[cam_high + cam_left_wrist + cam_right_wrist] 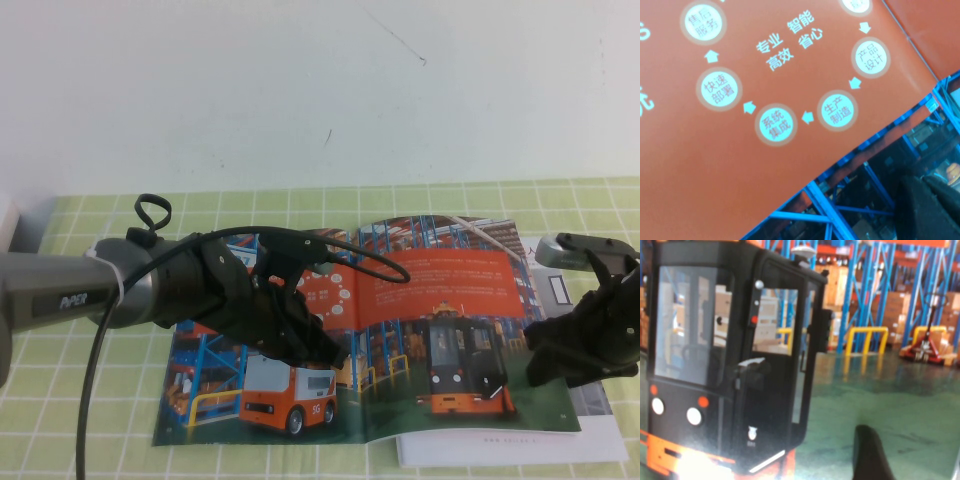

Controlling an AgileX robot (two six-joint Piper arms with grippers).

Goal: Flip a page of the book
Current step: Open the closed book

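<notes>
Book (400,330) lies open and flat on the green checked tablecloth (60,380), toward the near edge, right of centre. The spread shows blue warehouse racks and an orange banner. A white booklet (500,447) pokes out from under its near right corner.

Page (470,320) — the right-hand leaf, with the orange-black forklift — lies flat against the book, not lifted.

Left gripper (325,350) sits low over the left leaf, just above the orange-white boxy vehicle; whether its fingers are parted or closed, cannot tell. Its wrist view gives orange banner print and only a dark finger edge (927,210).

Right gripper (575,345) hovers at the page's outer right edge, near the table's right side. Fingers look spread; nothing seen between them. Its wrist view shows the printed forklift close up, one dark fingertip (870,455) low over the green floor of the photo — contact with the paper unclear.
</notes>
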